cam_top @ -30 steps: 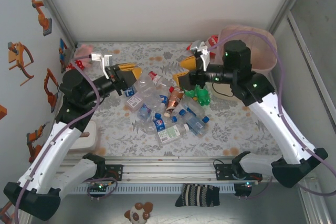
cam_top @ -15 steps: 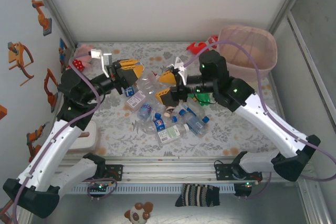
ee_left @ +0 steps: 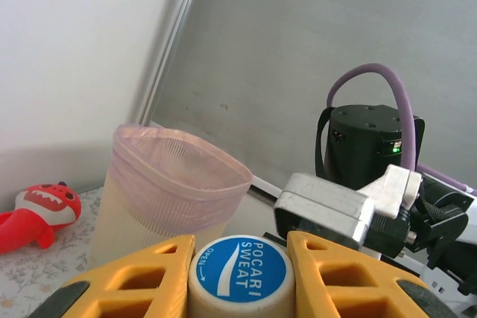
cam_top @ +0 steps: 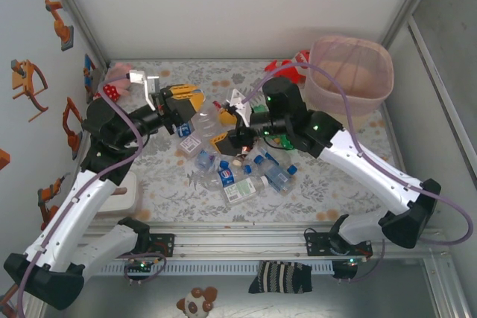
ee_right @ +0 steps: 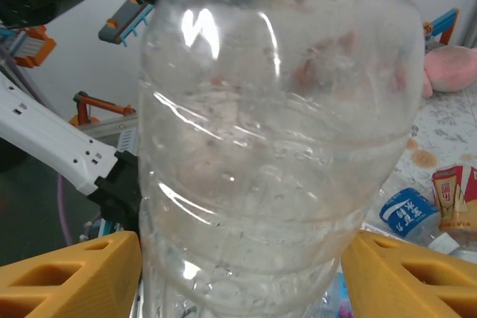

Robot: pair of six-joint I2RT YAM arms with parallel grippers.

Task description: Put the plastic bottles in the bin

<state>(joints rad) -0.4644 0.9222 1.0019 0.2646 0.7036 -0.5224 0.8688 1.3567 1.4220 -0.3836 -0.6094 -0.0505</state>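
Observation:
My left gripper (cam_top: pixel 181 103) (ee_left: pixel 238 277) is shut on the blue "Pocari Sweat" cap (ee_left: pixel 238 272) of a clear bottle (cam_top: pixel 206 121), held above the table's left middle. My right gripper (cam_top: pixel 218 126) (ee_right: pixel 240 262) is open, with a yellow finger on either side of that same bottle's clear body (ee_right: pixel 276 132). Whether the fingers touch it I cannot tell. Several more plastic bottles (cam_top: pixel 250 169) lie heaped on the table below, and a green toy (cam_top: pixel 285 138) is partly under the right arm. The bin (cam_top: pixel 384 61) (ee_left: pixel 171 184), cream with a pink bag, stands at the far right.
A red toy (cam_top: pixel 287 65) (ee_left: pixel 36 214) lies left of the bin. At the far left corner are a pink plush (cam_top: pixel 119 72) (ee_right: pixel 451 68) and a red thing with white dots. A white block (cam_top: pixel 128 197) sits at the near left edge. Walls close in on three sides.
My right arm has swung left from beside the bin to the bottle held by my left gripper. The left gripper has hardly moved and keeps its grip.

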